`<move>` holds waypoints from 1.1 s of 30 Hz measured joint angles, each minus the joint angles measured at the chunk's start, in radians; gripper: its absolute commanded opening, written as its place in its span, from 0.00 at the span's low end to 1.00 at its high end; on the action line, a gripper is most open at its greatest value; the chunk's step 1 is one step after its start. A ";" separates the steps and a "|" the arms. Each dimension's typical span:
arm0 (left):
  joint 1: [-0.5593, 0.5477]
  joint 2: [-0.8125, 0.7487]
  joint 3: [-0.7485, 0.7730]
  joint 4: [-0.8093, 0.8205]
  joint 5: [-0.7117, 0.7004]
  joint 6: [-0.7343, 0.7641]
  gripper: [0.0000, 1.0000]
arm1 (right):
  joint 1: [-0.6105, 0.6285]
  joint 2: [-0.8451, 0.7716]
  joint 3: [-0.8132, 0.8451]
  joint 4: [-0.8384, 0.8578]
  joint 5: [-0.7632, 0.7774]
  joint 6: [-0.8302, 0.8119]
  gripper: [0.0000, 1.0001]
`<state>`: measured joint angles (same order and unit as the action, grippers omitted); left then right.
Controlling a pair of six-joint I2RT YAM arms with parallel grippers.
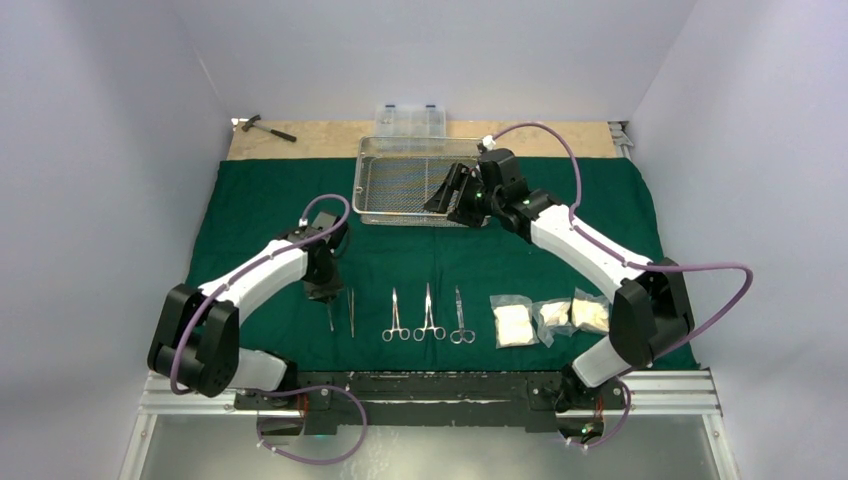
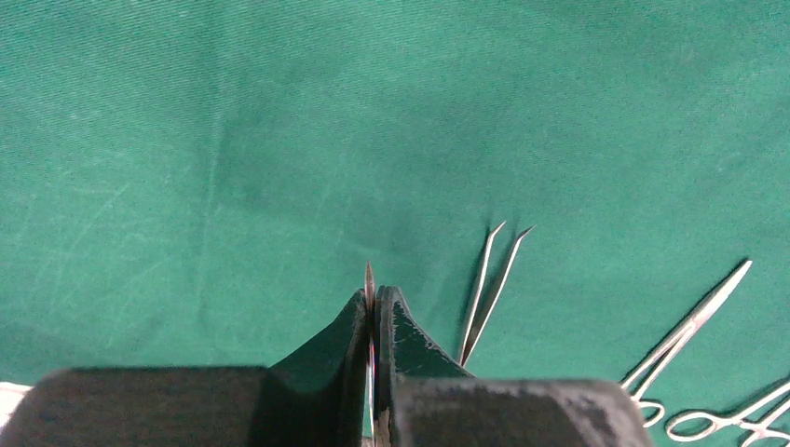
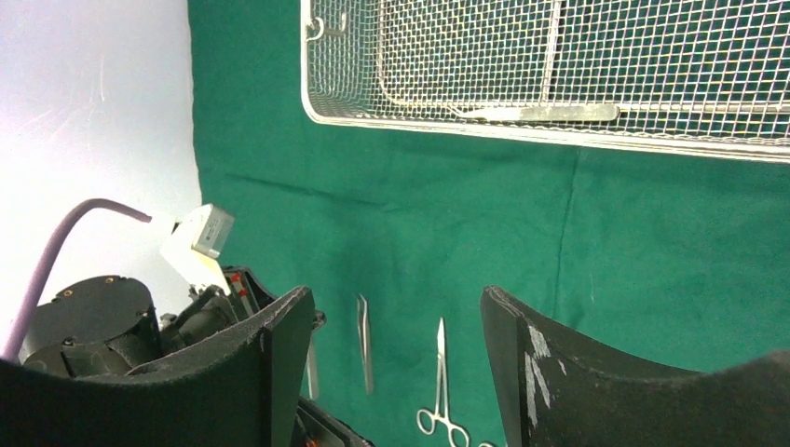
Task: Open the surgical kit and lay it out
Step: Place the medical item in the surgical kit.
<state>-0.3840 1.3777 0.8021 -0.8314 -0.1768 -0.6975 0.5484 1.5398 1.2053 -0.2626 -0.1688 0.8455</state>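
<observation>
Green cloth [image 1: 260,200] covers the bench [image 1: 320,140] as a base for the row [image 1: 428,315]. Left end effector [image 2: 374,307] pinches a thin steel tool [image 2: 369,277] beside the tweezers [image 2: 489,279], seemingly to extend it; right end effector [image 3: 393,293], spread, hovers by the mesh tray [image 3: 559,137] holding one flat tool [image 3: 540,113].

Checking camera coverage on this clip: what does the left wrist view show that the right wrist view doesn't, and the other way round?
Only the left wrist view shows the grip of the left end effector: it is shut on a thin steel instrument whose tip pokes out between the fingers.

Only the right wrist view shows the wire-mesh tray with a flat steel piece lying in it, the open right end effector, and part of the left arm.

Both show the green cloth, the tweezers lying on it, and a ring-handled instrument alongside.
</observation>
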 measured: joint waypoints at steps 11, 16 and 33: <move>-0.012 0.050 -0.032 0.053 -0.011 -0.031 0.01 | -0.019 0.000 0.000 -0.013 -0.008 -0.001 0.69; -0.025 0.083 -0.032 0.045 -0.014 -0.049 0.10 | -0.031 0.004 0.000 -0.015 -0.011 -0.001 0.69; -0.029 0.101 -0.016 0.000 -0.045 -0.069 0.35 | -0.047 0.006 0.000 -0.014 -0.037 0.007 0.68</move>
<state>-0.4129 1.4788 0.7856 -0.8310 -0.2222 -0.7662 0.5018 1.5459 1.2053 -0.2768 -0.2058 0.8524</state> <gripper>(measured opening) 0.276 0.682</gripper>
